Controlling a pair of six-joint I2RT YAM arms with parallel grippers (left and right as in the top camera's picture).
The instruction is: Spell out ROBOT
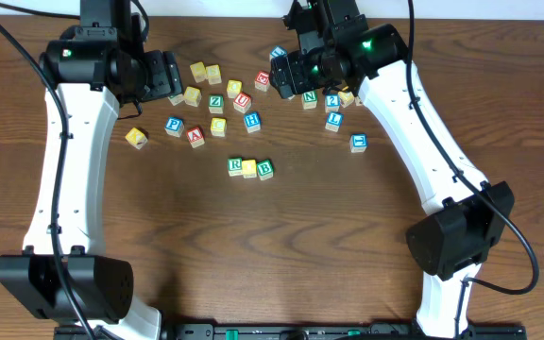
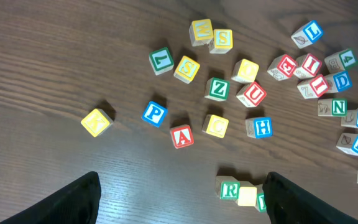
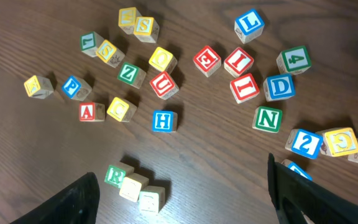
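Observation:
A row of three blocks lies mid-table: a green R block (image 1: 235, 166), a yellow block (image 1: 249, 168) and a green B block (image 1: 265, 169). The row shows in the left wrist view (image 2: 230, 190) and in the right wrist view (image 3: 114, 175). Many other letter blocks lie scattered behind it, among them a green Z (image 1: 215, 100), a red U (image 1: 243, 99) and a blue H (image 1: 252, 121). My left gripper (image 2: 182, 202) hovers open and empty over the back left. My right gripper (image 3: 182, 199) hovers open and empty over the back right blocks.
A lone yellow block (image 1: 137, 138) lies at the left. A blue block (image 1: 358, 143) lies apart at the right. A blue P (image 1: 174, 125) and a red A (image 1: 195, 136) sit left of centre. The table's back edge is close behind both grippers.

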